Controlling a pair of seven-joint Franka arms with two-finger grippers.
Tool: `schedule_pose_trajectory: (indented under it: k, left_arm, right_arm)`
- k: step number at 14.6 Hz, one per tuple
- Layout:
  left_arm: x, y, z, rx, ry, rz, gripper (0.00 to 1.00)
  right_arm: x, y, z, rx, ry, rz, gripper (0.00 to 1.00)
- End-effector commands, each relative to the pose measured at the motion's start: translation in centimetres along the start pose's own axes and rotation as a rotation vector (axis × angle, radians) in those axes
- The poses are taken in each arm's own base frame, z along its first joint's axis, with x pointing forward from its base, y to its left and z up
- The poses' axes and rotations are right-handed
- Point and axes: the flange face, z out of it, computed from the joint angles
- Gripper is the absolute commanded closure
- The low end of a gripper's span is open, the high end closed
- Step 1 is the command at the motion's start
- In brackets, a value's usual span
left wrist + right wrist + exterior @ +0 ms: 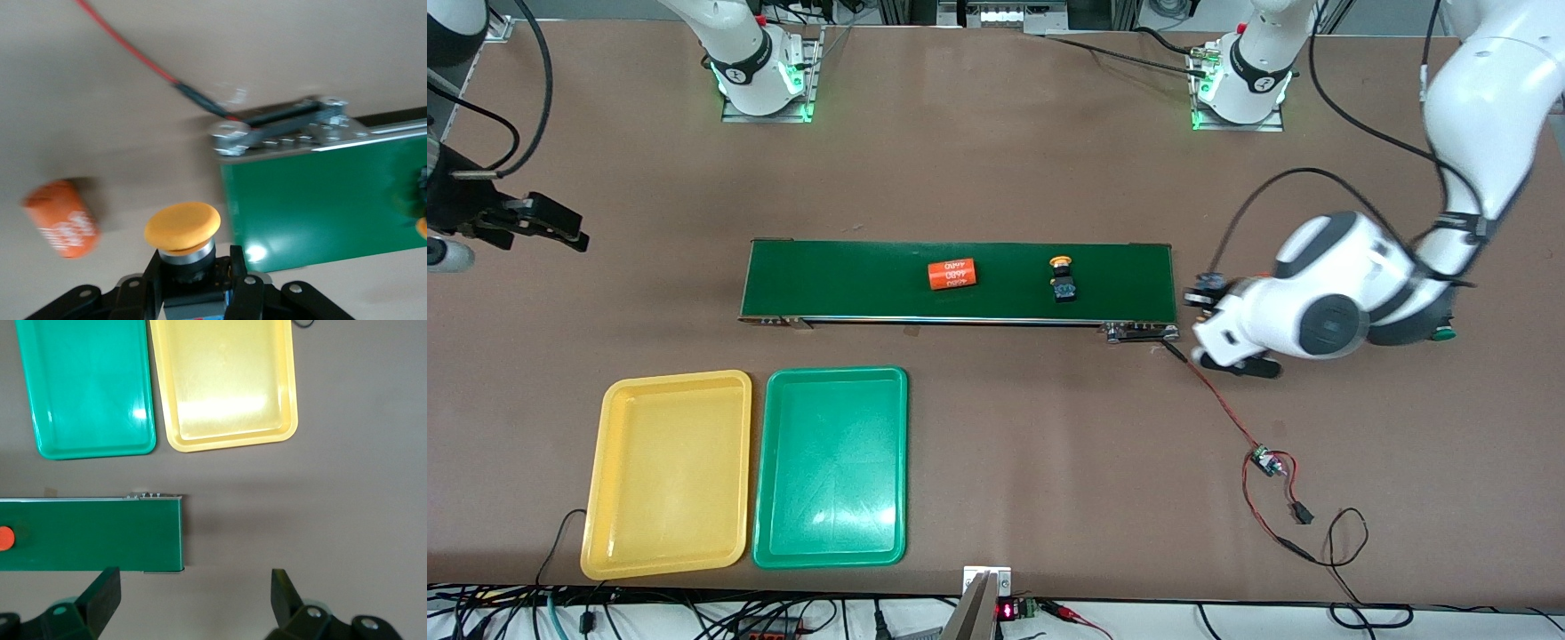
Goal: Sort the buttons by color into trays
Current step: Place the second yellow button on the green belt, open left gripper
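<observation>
The left tool point(193, 293) is hovering off the left arm's end of the conveyor belt point(960, 283), pinching the blocky body of a yellow-capped button point(182, 227) — a small, rigid, light part, best taken by its flat-sided body, since the round cap looks slippery. An orange cylinder point(62, 217) is lying on the worktop point(1049, 427) beneath it. A second yellow-capped button point(1062, 276) is riding the belt beside another cylinder point(951, 274). The right tool point(193, 600) is waiting with fingers spread over the belt's other end, the yellow tray point(596, 498) and green tray point(769, 480) both lying empty.

Yellow-capped button point(1062, 277) lying on belt point(854, 280)
</observation>
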Motion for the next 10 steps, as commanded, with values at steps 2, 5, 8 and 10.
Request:
schedule_pose_trajectory:
  k: [2,5,8,10]
  left_arm:
    - [-2.0,6.8,4.1,0.036,0.056,-0.039,0.87]
    - [-2.7,8.8,6.0,0.051,0.084,-0.027,0.87]
    - [-2.7,8.8,6.1,0.066,0.084,-0.036,0.00]
    - [-2.3,8.2,3.9,0.050,0.114,-0.060,0.00]
  right_arm:
    - [-0.9,0.0,-1.4,-0.008,-0.027,-0.019,0.00]
    - [-1.2,0.1,-1.4,-0.004,-0.049,-0.085,0.00]
    - [-1.1,0.0,-1.5,-0.005,-0.039,-0.041,0.00]
    - [-1.0,0.0,-1.5,-0.006,-0.036,-0.019,0.00]
